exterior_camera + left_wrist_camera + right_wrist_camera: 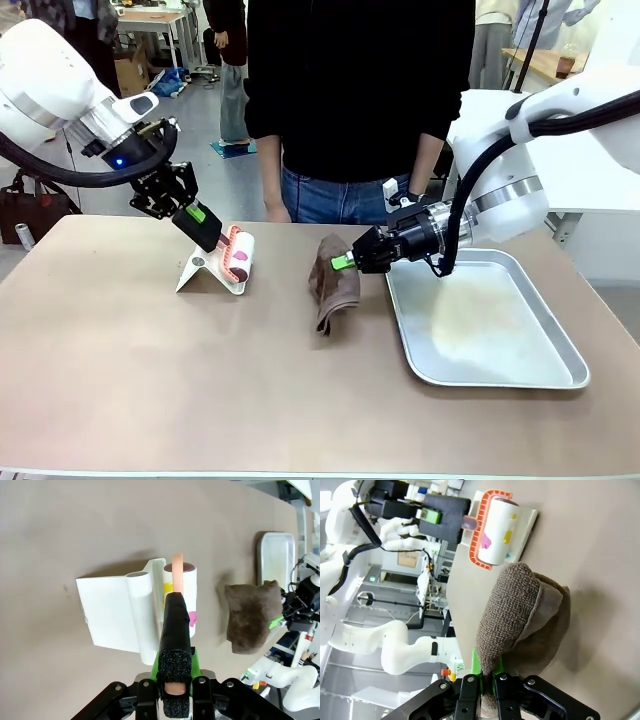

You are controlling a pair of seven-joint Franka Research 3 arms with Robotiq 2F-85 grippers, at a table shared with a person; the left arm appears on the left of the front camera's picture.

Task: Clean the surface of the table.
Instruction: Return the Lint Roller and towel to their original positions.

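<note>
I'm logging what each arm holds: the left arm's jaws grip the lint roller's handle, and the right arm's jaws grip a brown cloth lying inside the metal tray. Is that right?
Not quite. The brown cloth is not in the metal tray; it hangs from the right gripper above the table, left of the tray, as the front view shows. The left gripper does hold the lint roller by its handle.

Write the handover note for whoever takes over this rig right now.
Left gripper: shut on the lint roller handle, roller sitting in its white stand on the table.
Right gripper: shut on the brown cloth, which hangs above the table beside the metal tray.
Done: both tools gripped.
Left: wiping and rolling the tabletop; I can't tell how much is already cleaned.
</note>
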